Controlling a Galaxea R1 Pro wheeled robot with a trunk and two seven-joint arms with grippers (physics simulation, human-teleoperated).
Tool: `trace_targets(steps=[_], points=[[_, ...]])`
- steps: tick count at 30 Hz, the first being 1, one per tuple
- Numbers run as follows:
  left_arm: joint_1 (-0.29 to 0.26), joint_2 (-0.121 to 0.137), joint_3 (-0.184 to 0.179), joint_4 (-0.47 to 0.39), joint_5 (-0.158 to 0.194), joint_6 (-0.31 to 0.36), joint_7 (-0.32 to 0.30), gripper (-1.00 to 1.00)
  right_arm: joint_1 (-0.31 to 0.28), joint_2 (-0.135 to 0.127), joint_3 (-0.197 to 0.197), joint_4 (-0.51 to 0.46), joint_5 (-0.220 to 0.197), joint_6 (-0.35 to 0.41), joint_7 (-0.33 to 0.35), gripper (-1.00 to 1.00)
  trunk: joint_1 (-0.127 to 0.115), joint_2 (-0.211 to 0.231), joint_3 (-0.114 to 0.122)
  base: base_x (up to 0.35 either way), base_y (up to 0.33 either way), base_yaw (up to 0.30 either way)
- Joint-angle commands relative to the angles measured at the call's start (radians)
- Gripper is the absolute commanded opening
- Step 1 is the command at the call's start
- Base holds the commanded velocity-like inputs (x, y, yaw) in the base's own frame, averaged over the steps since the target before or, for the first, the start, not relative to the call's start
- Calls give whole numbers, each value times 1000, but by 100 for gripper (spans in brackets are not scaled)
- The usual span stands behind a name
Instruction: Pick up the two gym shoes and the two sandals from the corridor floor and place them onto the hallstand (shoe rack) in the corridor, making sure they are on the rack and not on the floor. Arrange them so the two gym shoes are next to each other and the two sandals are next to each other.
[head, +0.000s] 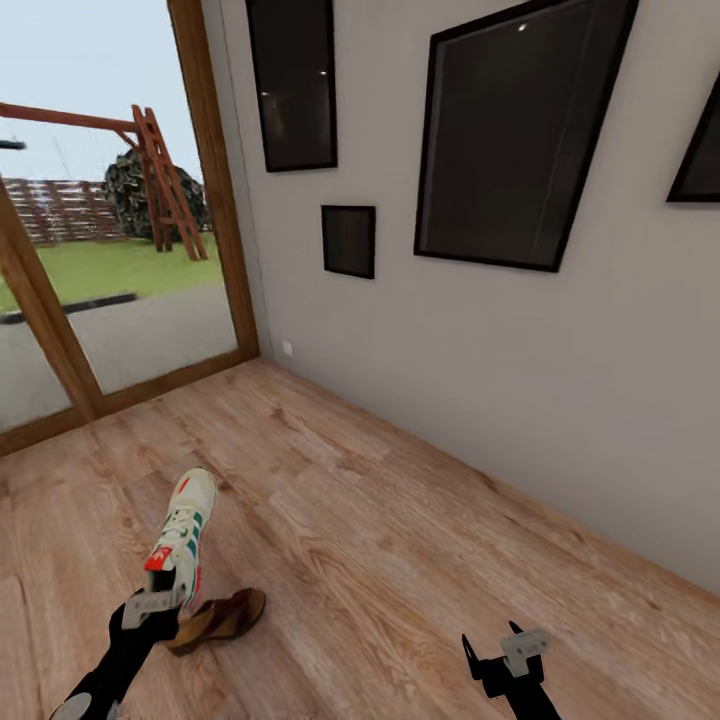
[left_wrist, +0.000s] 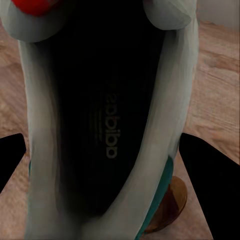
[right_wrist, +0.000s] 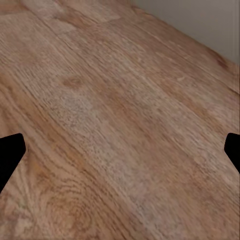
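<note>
a grey wall hung with dark black-framed panels runs along one side of the corridor floor, whose light wood planks reach back to a tall wood-framed glass door looking onto grass and a wooden swing frame. near the front left edge of the floor, one gym shoe is clamped at its heel end by the left gripper, its toe pointing away toward the door; the left wrist view looks straight into the shoe's dark opening, with the black fingers closed against both sides of it. just beside the shoe's heel, on the side toward the wall, a brown sandal lies on the planks, and whether it touches the shoe is not clear. at the front right, the right gripper hangs over bare floor with its jaws apart and nothing between them.
</note>
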Motion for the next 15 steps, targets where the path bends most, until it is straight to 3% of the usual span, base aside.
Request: trace_targets(steps=[1, 3, 5, 8, 13, 15], points=[[15, -2, 7, -46, -9, -3, -16, -100, 0, 1, -8, 0, 3, -3, 10, 100, 0, 0, -1, 0, 0, 278], [43, -2, 7, -120, 3, 4, -36, -100, 0, 1, -8, 0, 3, -3, 9, 100, 0, 0, -1, 0, 0, 278], [99, -3, 6, -241, 65, 15, -62, -100, 0, 1, -8, 0, 3, -3, 9, 100, 0, 0, -1, 0, 0, 278], [161, -4, -1, -350, 141, 52, -76, -100, 0, 1, -8, 0, 3, -3, 9, 100, 0, 0, -1, 0, 0, 278], [181, -7, -3, -378, 159, 99, -80, -100, 0, 1, -8, 0, 3, -3, 9, 100, 0, 0, -1, 0, 0, 278], [183, -24, -3, -372, 158, 100, -78, -100, 0, 1, -8, 0, 3, -3, 8, 100, 0, 0, -1, 0, 0, 277]])
